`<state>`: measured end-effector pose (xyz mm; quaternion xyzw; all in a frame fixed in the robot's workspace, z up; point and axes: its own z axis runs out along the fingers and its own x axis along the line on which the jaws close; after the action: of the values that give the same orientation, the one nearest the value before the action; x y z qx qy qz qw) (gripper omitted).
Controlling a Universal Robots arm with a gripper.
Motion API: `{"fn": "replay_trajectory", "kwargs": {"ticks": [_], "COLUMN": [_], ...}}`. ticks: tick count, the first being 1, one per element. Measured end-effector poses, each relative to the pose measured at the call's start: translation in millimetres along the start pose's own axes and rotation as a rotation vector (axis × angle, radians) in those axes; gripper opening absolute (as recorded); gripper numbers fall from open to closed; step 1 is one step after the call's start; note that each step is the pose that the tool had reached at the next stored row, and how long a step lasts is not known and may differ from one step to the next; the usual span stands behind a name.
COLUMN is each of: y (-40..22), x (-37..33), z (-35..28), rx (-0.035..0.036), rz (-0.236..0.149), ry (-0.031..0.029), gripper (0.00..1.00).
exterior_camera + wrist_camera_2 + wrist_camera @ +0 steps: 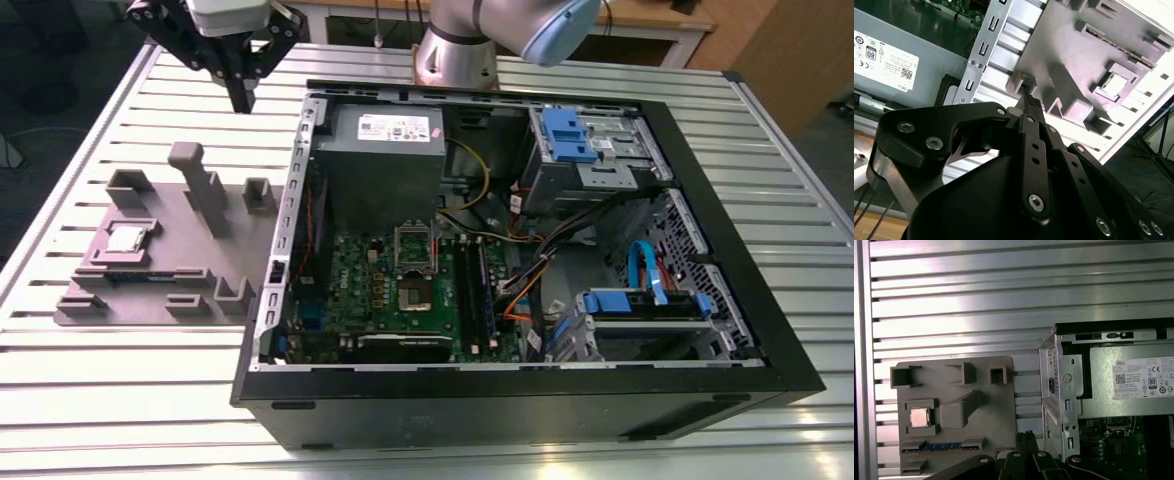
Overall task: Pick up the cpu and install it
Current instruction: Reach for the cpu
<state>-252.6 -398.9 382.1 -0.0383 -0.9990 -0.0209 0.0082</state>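
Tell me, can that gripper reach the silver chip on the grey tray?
Probably yes. The cpu lies uncovered in its pocket on the grey fixture, and the gripper hangs in open air above the table; only the fixture's tall post stands nearby.

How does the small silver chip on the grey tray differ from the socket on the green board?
The chip is shiny silver; the socket is a dark-centred frame. The chip lies in the grey tray outside the computer case; the socket sits inside it. Both lie flat.
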Motion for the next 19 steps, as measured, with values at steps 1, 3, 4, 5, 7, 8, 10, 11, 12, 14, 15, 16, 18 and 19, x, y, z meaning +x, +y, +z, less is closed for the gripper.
{"fn": "replay_trajectory", "kwargs": {"ticks": [1,3,4,5,7,8,10,11,12,14,15,16,18,19], "y": [0.0,-0.1,-0.2,-0.2,-0.3,-0.3,-0.4,-0.5,-0.5,-0.6,-0.6,-0.7,-0.8,-0.8], "x": [0.5,1.5,2.0,2.4,3.5,4.0,5.0,5.4,5.9,6.8,7.3,7.8,8.8,9.3], "z": [0.2,0.4,0.5,0.6,0.8,1.0,1.2,1.3,1.3,1.6,1.6,1.7,1.9,2.0], "rx": [-0.0001,0.0001,0.0001,0.0001,0.0001,0.0001,0.0001,0.0003,0.0003,0.0002,0.0003,0.0003,0.0004,0.0003], "rz": [0.000,0.000,0.000,0.000,0.000,0.000,0.000,0.000,0.000,0.000,0.000,0.000,0.000,0.000], "ry": [0.0003,0.0010,0.0013,0.0016,0.0023,0.0026,0.0031,0.0034,0.0037,0.0039,0.0041,0.0042,0.0044,0.0045], "gripper": [0.10,0.10,0.10,0.10,0.10,0.10,0.10,0.10,0.10,0.10,0.10,0.10,0.10,0.10]}}
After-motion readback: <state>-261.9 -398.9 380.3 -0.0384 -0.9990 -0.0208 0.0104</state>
